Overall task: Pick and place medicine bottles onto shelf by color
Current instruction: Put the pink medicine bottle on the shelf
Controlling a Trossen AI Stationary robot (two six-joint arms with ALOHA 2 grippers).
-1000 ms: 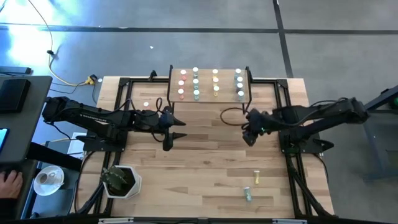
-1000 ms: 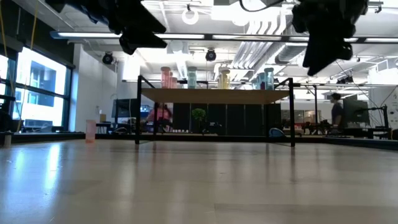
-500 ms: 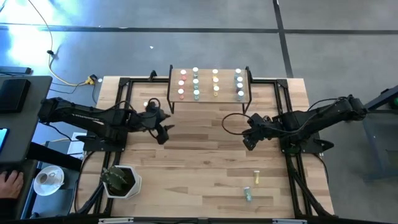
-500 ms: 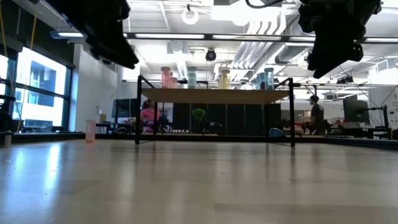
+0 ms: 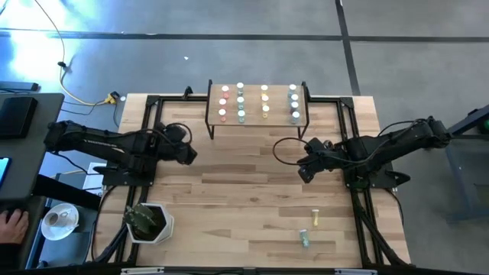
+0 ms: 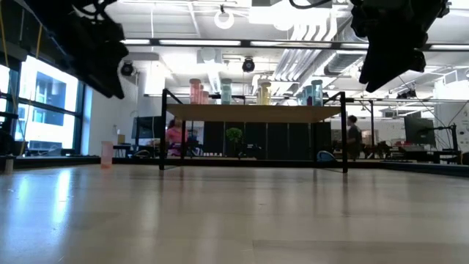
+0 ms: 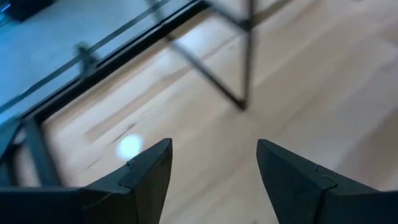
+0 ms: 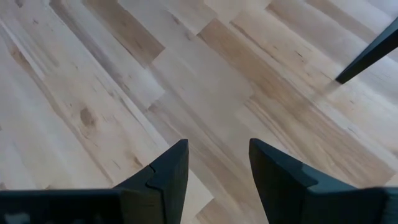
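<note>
Light-wood shelf (image 5: 258,105) on thin black legs, standing at the far edge of the plank table (image 5: 252,206). Thirteen medicine bottles (image 5: 241,107) stand upright on it, white caps up, in four columns, three in each but four in the last: red-pink (image 5: 224,102) at the left end, then green, then yellow (image 5: 265,102), then blue-grey (image 5: 293,105) at the right end. In the low view the bottles rise as short vertical cylinders above the board (image 6: 253,112).

Three further bottles lie off the shelf: a pale one (image 5: 179,128) upright just to its left, and two well in front of its right end, a yellow one (image 5: 314,219) and a green one (image 5: 304,239), each lying on its side.

Left gripper (image 5: 189,154) hangs in front of the shelf's left end, fingers (image 7: 144,171) about half open, empty. Right gripper (image 5: 302,175) hangs in front of the shelf's right end, fingers (image 8: 168,174) moderately apart, empty.

A white pot with a plant (image 5: 150,221) stands at the table's near left corner.
</note>
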